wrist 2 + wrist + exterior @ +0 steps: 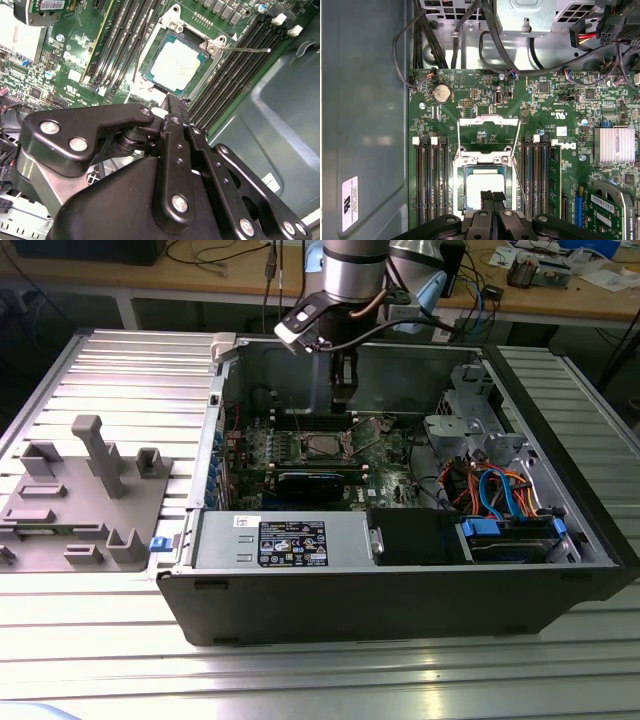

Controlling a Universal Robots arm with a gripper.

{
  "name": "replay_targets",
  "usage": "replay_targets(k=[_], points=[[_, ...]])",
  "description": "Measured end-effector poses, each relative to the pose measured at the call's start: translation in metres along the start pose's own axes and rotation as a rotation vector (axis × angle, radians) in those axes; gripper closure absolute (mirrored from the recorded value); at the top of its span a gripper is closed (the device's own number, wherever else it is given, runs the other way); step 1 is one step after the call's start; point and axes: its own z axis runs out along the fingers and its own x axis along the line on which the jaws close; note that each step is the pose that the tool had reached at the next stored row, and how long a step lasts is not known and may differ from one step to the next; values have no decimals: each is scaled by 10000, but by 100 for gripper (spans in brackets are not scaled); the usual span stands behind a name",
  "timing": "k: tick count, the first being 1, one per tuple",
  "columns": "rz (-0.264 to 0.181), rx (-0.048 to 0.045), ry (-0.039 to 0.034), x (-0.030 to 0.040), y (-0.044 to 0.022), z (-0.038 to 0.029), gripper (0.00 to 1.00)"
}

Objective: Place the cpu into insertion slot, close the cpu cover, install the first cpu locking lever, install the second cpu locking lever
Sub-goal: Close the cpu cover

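Gripper [492, 196] fingers are pressed together with nothing between them, hanging just above the cpu [482, 184]. The chip sits flat in its socket, and the cpu cover [487, 120] is swung up off it. My guess is the chip's light, rigid and fragile (edges only, never the contact side). The cover looks like thin springy metal, best pushed at its free end. There's a white sticker [350, 202] on the case wall, but I can't make out its print.
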Motion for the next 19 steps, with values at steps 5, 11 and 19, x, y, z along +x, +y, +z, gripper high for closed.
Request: replay_targets(k=[5,11,19], points=[[0,0,0,0,20,0,89],[1,0,0,0,46,0,89],[0,0,0,0,82,1,89]])
